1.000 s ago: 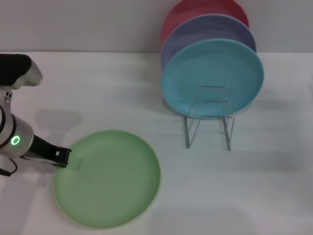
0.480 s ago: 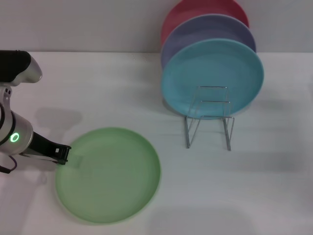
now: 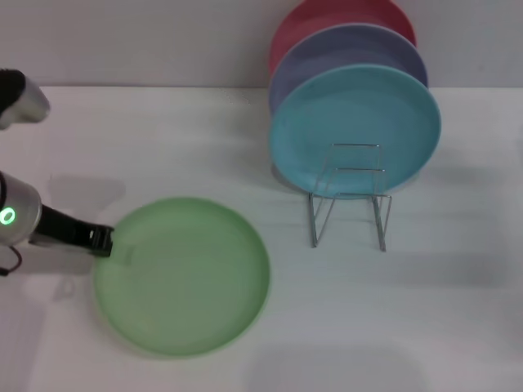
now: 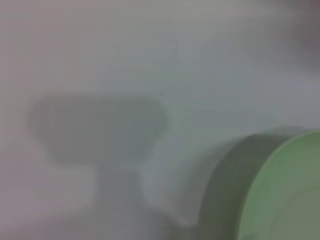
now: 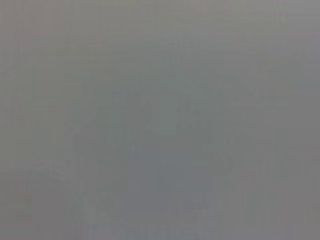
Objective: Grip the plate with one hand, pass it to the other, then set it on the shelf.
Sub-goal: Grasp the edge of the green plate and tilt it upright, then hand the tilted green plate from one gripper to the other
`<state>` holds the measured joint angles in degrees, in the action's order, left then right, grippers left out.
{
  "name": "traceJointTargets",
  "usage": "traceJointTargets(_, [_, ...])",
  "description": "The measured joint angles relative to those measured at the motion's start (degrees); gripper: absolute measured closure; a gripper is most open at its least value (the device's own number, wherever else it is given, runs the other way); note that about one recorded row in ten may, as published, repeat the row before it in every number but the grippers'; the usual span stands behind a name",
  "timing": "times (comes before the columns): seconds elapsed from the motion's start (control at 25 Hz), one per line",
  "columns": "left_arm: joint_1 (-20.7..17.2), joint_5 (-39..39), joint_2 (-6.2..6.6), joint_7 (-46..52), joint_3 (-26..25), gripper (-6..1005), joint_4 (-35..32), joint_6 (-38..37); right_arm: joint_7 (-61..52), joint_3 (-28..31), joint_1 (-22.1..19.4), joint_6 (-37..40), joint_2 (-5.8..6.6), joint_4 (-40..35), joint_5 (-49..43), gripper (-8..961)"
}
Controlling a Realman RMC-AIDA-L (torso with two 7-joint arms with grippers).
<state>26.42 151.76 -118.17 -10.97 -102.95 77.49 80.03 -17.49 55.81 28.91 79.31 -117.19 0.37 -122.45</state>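
Left hand (image 3: 105, 241) pinches the light green plate (image 3: 184, 276) at its rim (green ring light showing). Plate hangs low over the white tabletop (image 3: 163, 147), well apart from the chrome wire rack (image 3: 350, 196).

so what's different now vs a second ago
The left gripper, at the green plate's left rim, has drawn back toward the robot's left and up the picture. The plate went with it, its near edge now higher in the head view, probably gripped and lifting. The rack and the three plates behind it stayed put.
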Motion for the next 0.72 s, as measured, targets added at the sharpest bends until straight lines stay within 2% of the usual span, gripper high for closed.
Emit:
traceJointTargets(0.12, [-0.82, -2.81, 0.00, -2.88, -3.16, 967, 0.63, -2.69, 0.00, 0.00, 0.00, -0.13, -0.03, 0.00, 0.10, 288])
traceJointTargets(0.28, [-1.10, -2.93, 0.07, -4.15, -4.61, 968, 0.74, -4.31, 0.00, 0.00, 0.00, -0.23, -0.10, -0.04, 0.12, 288])
traceJointTargets(0.56, [-1.76, -5.50, -0.01, -9.81, -10.49, 968, 0.80, -6.35, 0.00, 0.00, -0.15, -1.13, -0.17, -0.38, 0.18, 289])
traceJointTargets(0.68, [-2.88, -7.87, 0.01, -12.80, -12.00, 968, 0.82, -9.35, 0.00, 0.00, -0.25, -1.34, -0.29, -0.61, 0.20, 289])
traceJointTargets(0.72, [-4.19, -10.05, -0.02, -14.73, -12.34, 968, 0.83, -13.11, 0.00, 0.00, -0.38, -1.45, -0.33, -0.63, 0.20, 289])
